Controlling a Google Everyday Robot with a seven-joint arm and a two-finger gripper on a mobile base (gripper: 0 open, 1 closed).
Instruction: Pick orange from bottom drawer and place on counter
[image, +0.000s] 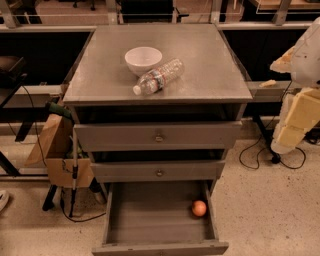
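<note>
The orange (199, 208) lies on the grey floor of the bottom drawer (150, 220), which is pulled out, near its right wall. The counter (210, 65) is the flat grey top of the cabinet. My gripper (292, 127) is at the right edge of the view, beside the cabinet well above the height of the counter. It is well above and to the right of the orange and touches nothing.
A white bowl (143, 59) and a clear plastic bottle (159, 76) lying on its side sit on the counter's left-middle part. Two upper drawers (159, 136) are partly open. A cardboard box (57, 150) and cables lie on the floor to the left.
</note>
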